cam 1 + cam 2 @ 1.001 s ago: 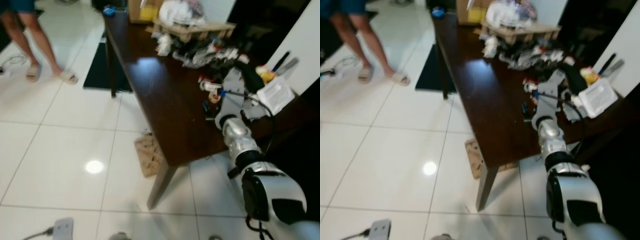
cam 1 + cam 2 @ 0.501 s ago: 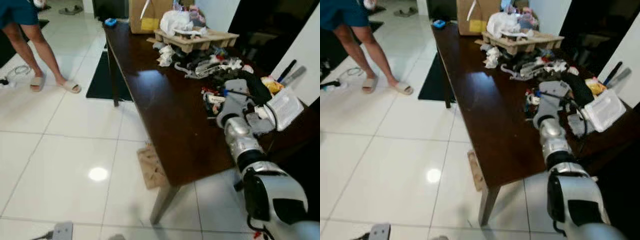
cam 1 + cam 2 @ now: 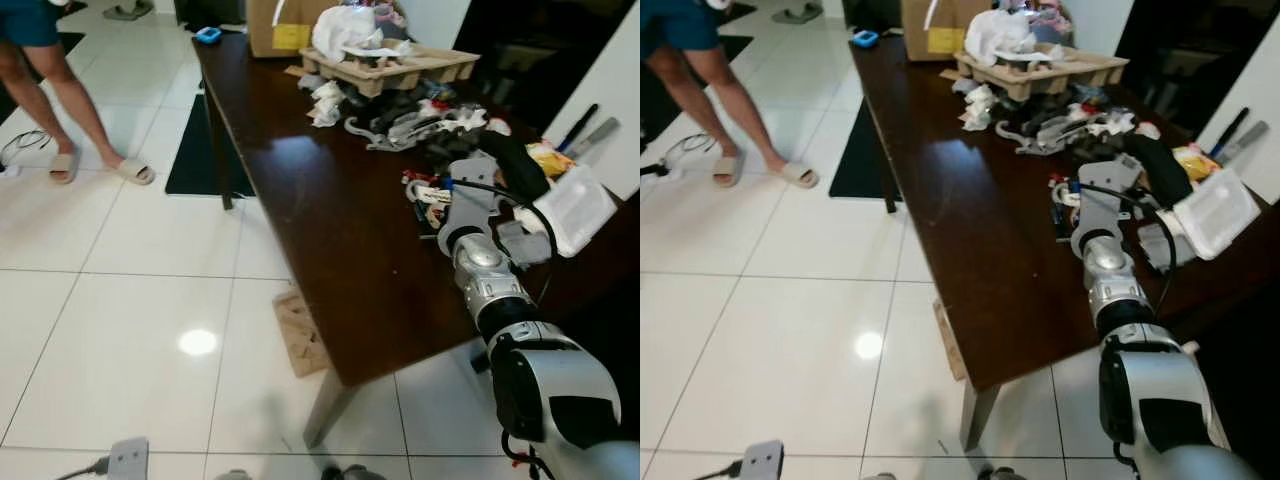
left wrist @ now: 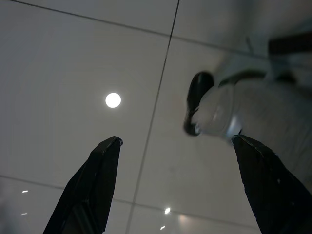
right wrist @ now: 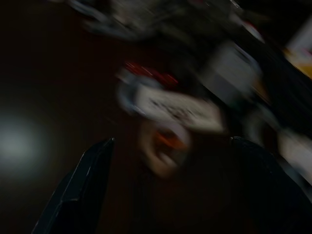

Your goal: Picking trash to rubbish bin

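Left of the dark table [image 3: 330, 230], a person's legs [image 3: 60, 110] stand on the white tiles, and the left gripper [image 4: 175, 190] hangs over the floor, fingers spread. On the table's right part lies the trash [image 3: 425, 190], a small white-and-red wrapper, with the right gripper [image 5: 170, 190] just above it, fingers wide apart

The room is evenly lit from overhead. A ceiling lamp glares off the white floor tiles [image 3: 197, 342] as a small round spot, and a broad soft sheen lies on the dark table [image 3: 300, 165]. The doorway behind the table is deep shadow. Both head views are fairly sharp, slightly soft at the edges. The left wrist view is dim and grey, with one bright dot beyond the spread fingers [image 4: 95, 180]. The right wrist view is very dark and smeared; the litter [image 5: 175, 109] ahead of its fingers [image 5: 83, 183] is streaked.
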Robot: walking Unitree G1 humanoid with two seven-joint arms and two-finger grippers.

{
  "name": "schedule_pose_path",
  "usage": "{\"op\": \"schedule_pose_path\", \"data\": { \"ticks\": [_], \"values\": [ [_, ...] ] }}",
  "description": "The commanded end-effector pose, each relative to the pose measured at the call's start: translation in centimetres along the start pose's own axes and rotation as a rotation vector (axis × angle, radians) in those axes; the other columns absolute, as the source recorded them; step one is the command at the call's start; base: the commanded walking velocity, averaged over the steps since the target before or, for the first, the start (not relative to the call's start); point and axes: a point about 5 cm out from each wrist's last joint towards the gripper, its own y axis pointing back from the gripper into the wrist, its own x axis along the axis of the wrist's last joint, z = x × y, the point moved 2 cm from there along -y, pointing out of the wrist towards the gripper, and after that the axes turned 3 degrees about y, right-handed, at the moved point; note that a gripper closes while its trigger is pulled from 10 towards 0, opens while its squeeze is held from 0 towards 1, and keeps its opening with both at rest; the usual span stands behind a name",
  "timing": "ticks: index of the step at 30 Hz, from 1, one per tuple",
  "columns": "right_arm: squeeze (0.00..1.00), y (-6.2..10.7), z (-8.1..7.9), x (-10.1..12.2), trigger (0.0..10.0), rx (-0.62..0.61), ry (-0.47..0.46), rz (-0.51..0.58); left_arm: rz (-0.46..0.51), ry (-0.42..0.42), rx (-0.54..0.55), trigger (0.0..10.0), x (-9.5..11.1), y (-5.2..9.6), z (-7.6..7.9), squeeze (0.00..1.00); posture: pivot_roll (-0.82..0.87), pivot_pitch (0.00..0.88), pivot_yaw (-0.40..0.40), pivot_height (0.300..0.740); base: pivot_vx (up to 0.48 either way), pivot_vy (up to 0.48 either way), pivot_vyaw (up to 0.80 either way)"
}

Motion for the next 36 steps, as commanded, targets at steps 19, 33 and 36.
{"op": "schedule_pose_path", "data": {
  "ticks": [19, 33, 36],
  "values": [
    [0.00, 0.3, -4.2, -0.1, 10.0, 0.225, -0.039, 0.012, -0.006, -0.006, 0.016, 10.0, -0.8, 0.3, -0.4, 0.00, 0.22, 0.178, -0.063, 0.740, 0.000, 0.000, -0.47],
    [0.00, 0.4, -6.4, 2.5, 10.0, 0.299, -0.121, 0.140, -0.029, 0.001, 0.029, 10.0, -2.4, 0.9, -1.0, 0.00, 0.22, 0.253, -0.072, 0.740, 0.000, 0.000, 0.00],
    [0.00, 0.1, -5.9, 4.5, 10.0, 0.293, -0.124, 0.209, -0.041, -0.001, 0.034, 10.0, -3.3, 1.2, -1.4, 0.00, 0.22, 0.266, -0.073, 0.740, 0.000, 0.000, 0.00]
  ]
}}
